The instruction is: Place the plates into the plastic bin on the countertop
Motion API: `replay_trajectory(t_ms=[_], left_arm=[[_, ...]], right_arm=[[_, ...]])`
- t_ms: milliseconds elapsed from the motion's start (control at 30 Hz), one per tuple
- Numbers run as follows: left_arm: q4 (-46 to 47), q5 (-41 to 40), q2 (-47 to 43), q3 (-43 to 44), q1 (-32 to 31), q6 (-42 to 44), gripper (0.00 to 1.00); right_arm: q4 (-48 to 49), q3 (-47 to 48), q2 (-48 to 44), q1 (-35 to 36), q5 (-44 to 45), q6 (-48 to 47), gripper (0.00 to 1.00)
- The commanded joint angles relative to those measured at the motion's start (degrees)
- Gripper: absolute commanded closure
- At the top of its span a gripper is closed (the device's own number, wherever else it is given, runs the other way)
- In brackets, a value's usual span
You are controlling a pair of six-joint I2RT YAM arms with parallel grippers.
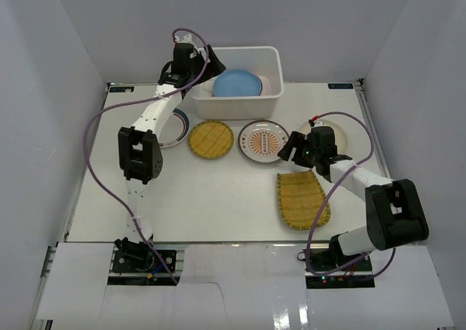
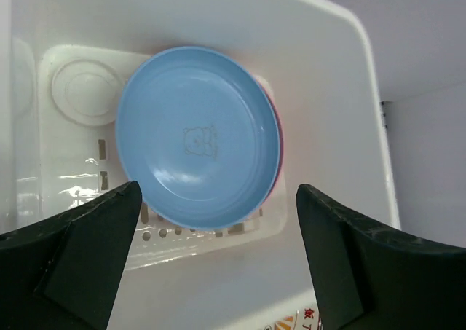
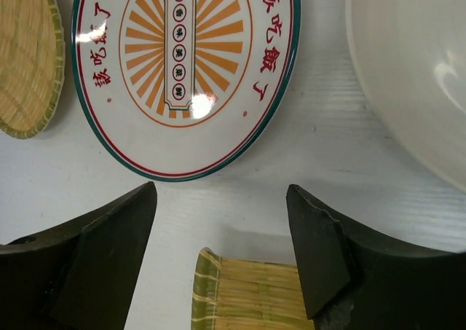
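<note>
The white plastic bin (image 1: 271, 57) stands at the back of the countertop (image 1: 218, 199). In it a light blue plate (image 2: 196, 137) lies on a pink plate (image 2: 278, 144). My left gripper (image 2: 218, 195) is open and empty above the bin's near wall (image 2: 240, 272). My right gripper (image 3: 220, 191) is open and empty, low over the counter between the orange-patterned plate (image 3: 186, 68) and the rectangular bamboo plate (image 3: 247, 297). The cream plate (image 3: 415, 68) lies to its right and the round bamboo plate (image 3: 29, 53) to its left.
A white plate with a coloured rim (image 1: 177, 132) lies left of the round bamboo plate (image 1: 211, 139), partly under my left arm. Pale walls close in the counter on three sides. The cream plate (image 1: 342, 131) is partly hidden by my right arm.
</note>
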Motion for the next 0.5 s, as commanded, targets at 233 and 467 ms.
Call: replay_trajectory(t_ms=[233, 467], left_arm=[[8.80, -6.45, -50.08, -57.17, 1.41, -0.30, 0.02], [11.08, 2.41, -63.40, -83.66, 16.42, -8.99, 0.04]], right_arm=[[17.06, 3.78, 15.43, -1.00, -0.75, 16.87, 0.39], [26.03, 1.50, 20.11, -2.85, 0.13, 23.91, 0.92]])
